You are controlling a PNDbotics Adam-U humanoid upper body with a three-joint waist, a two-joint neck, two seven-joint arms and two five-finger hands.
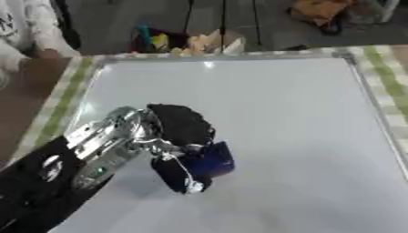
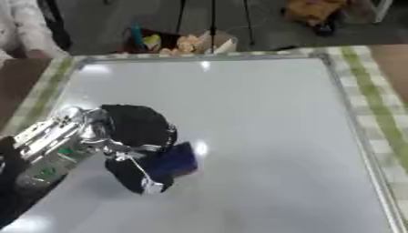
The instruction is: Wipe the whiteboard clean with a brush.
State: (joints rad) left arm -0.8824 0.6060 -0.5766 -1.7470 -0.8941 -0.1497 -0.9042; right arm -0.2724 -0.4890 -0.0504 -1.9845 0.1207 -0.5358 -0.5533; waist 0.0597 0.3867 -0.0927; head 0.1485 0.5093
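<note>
1. A large whiteboard (image 1: pixel 279 136) lies flat on a table covered by a cloth with green and pale stripes (image 1: pixel 390 82). Its surface is glossy white, framed by a thin silver metal rim, and catches glare from lights above.
2. Beyond the far edge is a dark floor with a bin of mixed colourful items (image 1: pixel 187 42) and an orange object (image 1: pixel 318 11).
3. No readable writing or marks show on the board.
4. The left hand (image 1: pixel 179 136), black with silver joints, comes in from the lower left, its fingers curled round a dark blue brush (image 1: pixel 213 160), a blocky shape held just above the board's lower middle.
</note>
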